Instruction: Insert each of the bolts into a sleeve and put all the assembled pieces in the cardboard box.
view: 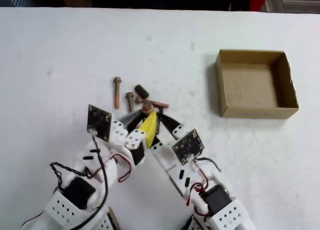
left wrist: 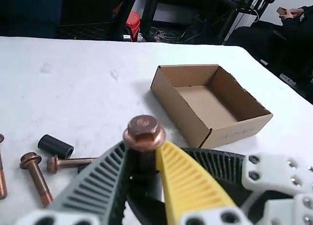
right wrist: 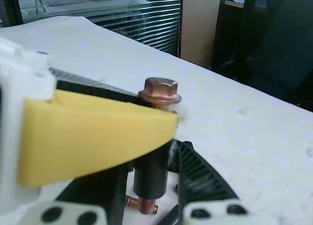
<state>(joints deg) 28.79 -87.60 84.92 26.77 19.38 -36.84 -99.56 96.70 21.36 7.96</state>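
Left hand is clenched on the bolt just under its head. Right hand grips the sleeve round the shank, thread poking out below. Three loose bolts and a spare sleeve lie at eleven o'clock on the surface. The cardboard box sits at two o'clock.

bright, even overhead light flattens the white table. the open brown cardboard box casts a thin soft shadow toward 8 o'clock. the copper flanged bolt glints at its head; the room at 12 o'clock is dark.
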